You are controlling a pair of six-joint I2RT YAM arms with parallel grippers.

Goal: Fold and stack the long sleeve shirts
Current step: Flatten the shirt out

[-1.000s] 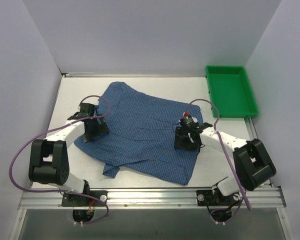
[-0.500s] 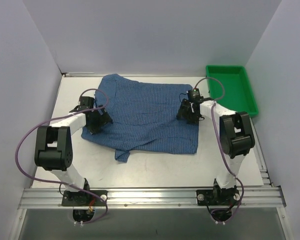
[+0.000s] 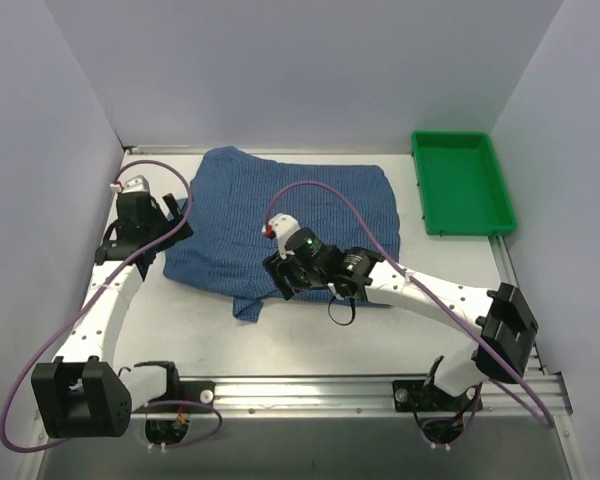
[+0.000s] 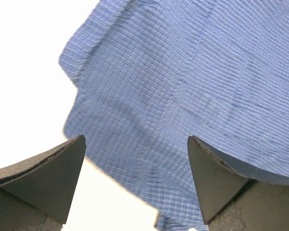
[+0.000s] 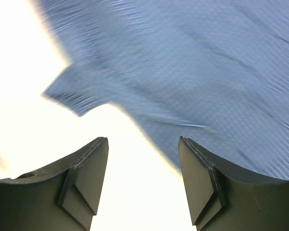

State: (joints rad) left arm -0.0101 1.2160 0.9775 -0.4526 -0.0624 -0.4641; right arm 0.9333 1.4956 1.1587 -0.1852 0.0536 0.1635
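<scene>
Blue fine-checked cloth, the long sleeve shirt [image 3: 300,205] is laid roughly flat across the middle of the white worktop [image 3: 310,340]. A small tongue of fabric [image 3: 246,306] (perhaps a cuff or sleeve end; the blurred wrist view does not settle it) sticks out at its near left corner. The shirt is judged light, limp and apt to slide and crease rather than hold a shape. It would best be taken by a pinch at an edge or corner, where the layers can be lifted off the surface, not in the flat middle. The left tool [image 3: 172,226] is held at the shirt's left edge, jaws wide apart and empty. The right tool [image 3: 285,278] is poised over the near edge, jaws parted with nothing between them. A green tray [image 3: 463,180] is seen at the far right.
</scene>
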